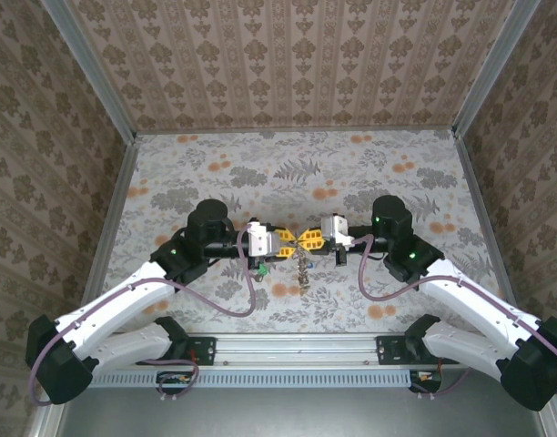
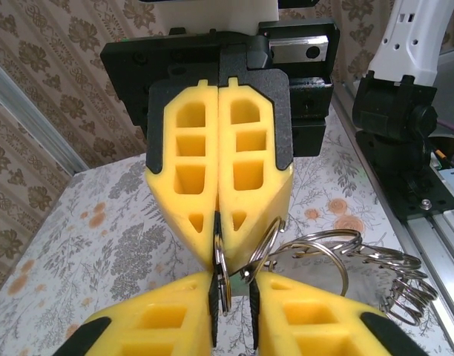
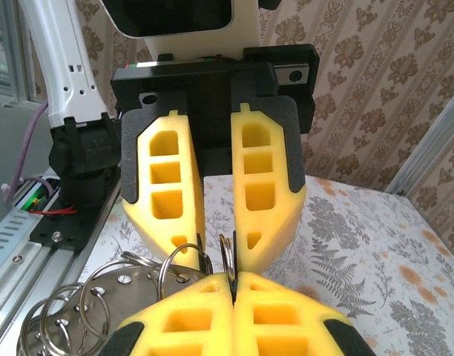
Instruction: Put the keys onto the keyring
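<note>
Both grippers are met tip to tip above the floral-patterned worktop (image 1: 288,173), nearer its front edge than its back.

The keyring (image 1: 303,269), a linked bunch of thin silver metal split rings, is hung between and just below the yellow fingertips. Whether its lower end touches the worktop cannot be told.

Right gripper (image 1: 311,239): the jaws are closed flat against each other. One ring of the keyring (image 3: 227,258) is pinched edge-on in the seam at the tips of the right gripper (image 3: 233,288). The same pinch is seen from the left wrist view, at the tips of the right gripper (image 2: 216,254).

Left gripper (image 1: 297,243): the yellow fingers are parted by a narrow gap, as seen on the left gripper (image 3: 218,248) from the opposite wrist. Ring wires of the keyring (image 2: 222,285) are threaded through that gap in the left gripper (image 2: 234,297). Whether any wire is pressed by these fingers cannot be told.

The rest of the bunch is draped toward the silver aluminium rail (image 1: 297,346) at the near edge. Flat silvery pieces with holes are seen among the rings in the right wrist view. Whether these are keys cannot be told.
</note>
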